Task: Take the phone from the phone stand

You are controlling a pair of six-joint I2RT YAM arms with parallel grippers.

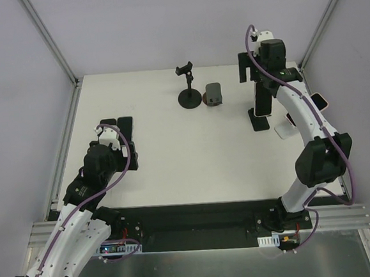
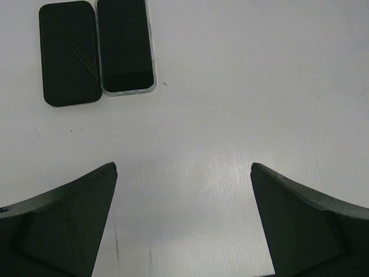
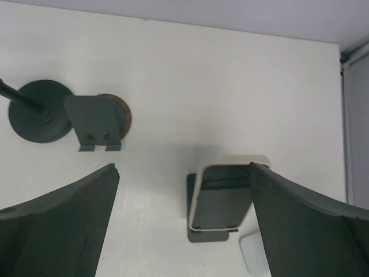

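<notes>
We are looking at a robotics lab test cell, not a lived-in room. A bare white table sits boxed in by plain pale walls held in aluminium posts. At its near edge, two robot arms, left and right, are bolted to a black base plate beside an aluminium rail, with purple cables and a bare circuit board exposed. On the table we see a phone in a phone stand far right, a tripod stand at the far middle, and flat phones on the left.
</notes>
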